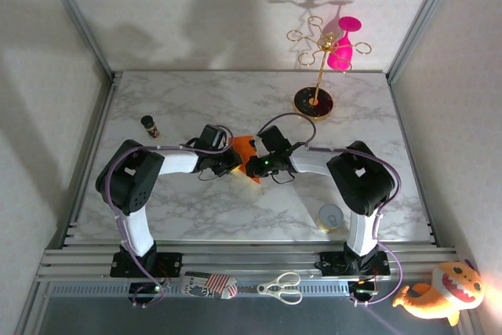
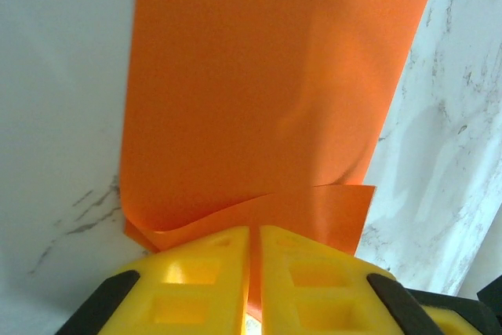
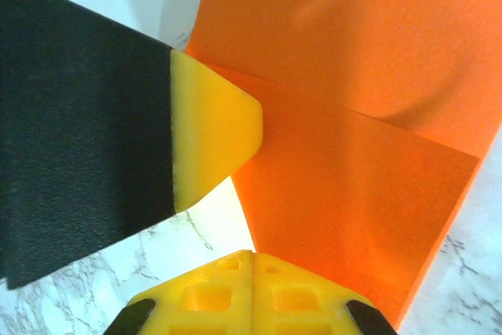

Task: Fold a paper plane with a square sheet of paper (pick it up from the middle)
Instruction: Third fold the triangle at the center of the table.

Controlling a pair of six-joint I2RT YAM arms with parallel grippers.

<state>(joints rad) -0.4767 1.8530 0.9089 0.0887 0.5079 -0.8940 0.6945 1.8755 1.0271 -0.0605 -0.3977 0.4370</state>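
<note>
The square sheet of paper (image 1: pixel 244 147) is bright orange and lies partly folded on the marble table (image 1: pixel 196 100), between the two grippers. My left gripper (image 2: pixel 255 229) is shut on it, with a curled flap of the paper (image 2: pixel 267 100) running into the thin gap between the yellow fingers. My right gripper (image 3: pixel 252 255) is shut, its fingertips together right at the folded paper's (image 3: pixel 353 194) lower left edge, and the sheet passes under its right finger. One yellow fingertip (image 3: pixel 212 131) of the left gripper rests on the paper's corner. Seen from above, the left gripper (image 1: pixel 232 161) and right gripper (image 1: pixel 252 166) almost touch.
A gold stand on a black round base (image 1: pixel 314 102) holds a pink glass (image 1: pixel 342 49) at the back right. A small dark bottle (image 1: pixel 150 125) stands at the left. A round roll (image 1: pixel 331 216) lies front right. Scissors (image 1: pixel 281 288) and an orange plush toy (image 1: pixel 439 292) lie off the table's front.
</note>
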